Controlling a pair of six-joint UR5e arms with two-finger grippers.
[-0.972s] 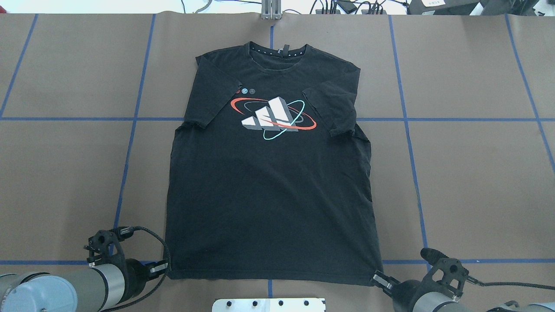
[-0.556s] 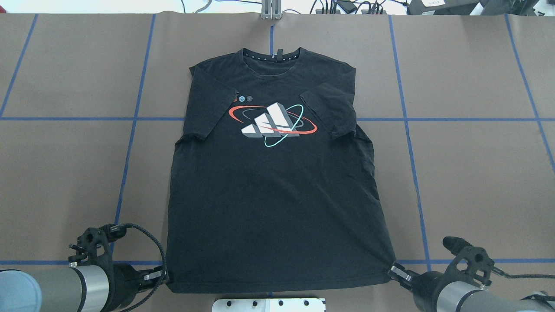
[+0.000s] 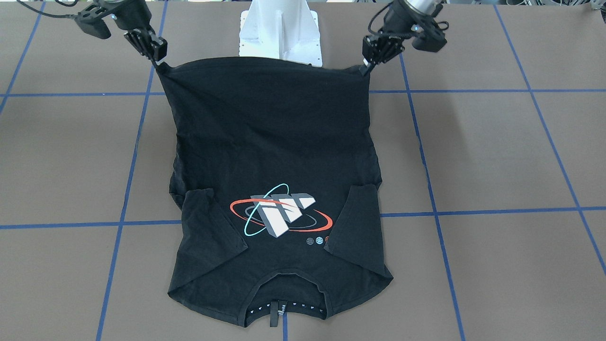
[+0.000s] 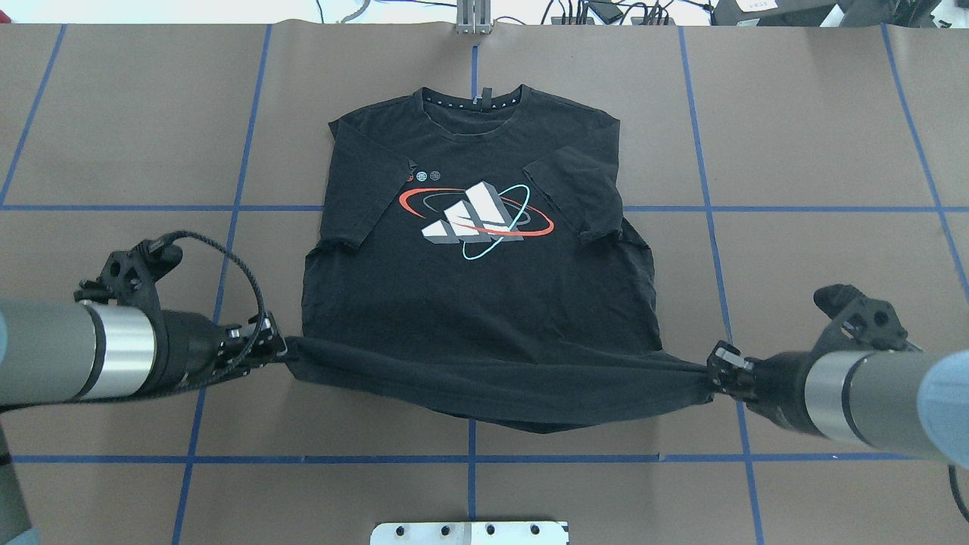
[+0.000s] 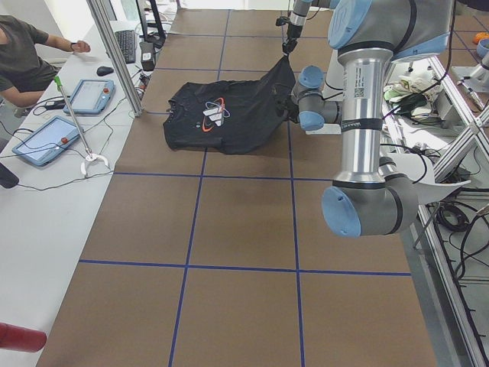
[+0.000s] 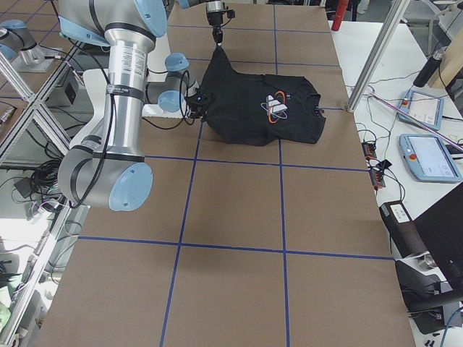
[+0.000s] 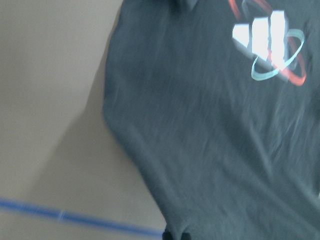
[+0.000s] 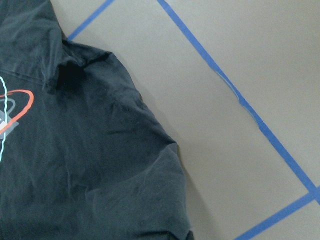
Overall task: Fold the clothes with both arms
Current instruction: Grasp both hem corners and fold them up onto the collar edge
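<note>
Spreading across the brown gridded counter [image 4: 833,151], the black T-shirt [image 4: 469,303] lies print-up, with its collar on the side far from the robot and both sleeves folded in over the chest. Its hem hangs above the counter, stretched between the two arms and sagging a little in the middle. The left arm [image 4: 60,359] reaches in from one side and the right arm [image 4: 870,393] from the other. The left fingers [image 4: 266,347] are pinched tight on one hem corner, the right fingers [image 4: 723,357] on the other. The fabric looks light, soft and limp, so it will likely drape and wrinkle wherever it is unsupported. The corners seem the soundest holds, with the hem taut and level. The orbit logo [image 4: 473,216] and three small dots [image 4: 422,176] lie flat on the chest.
</note>
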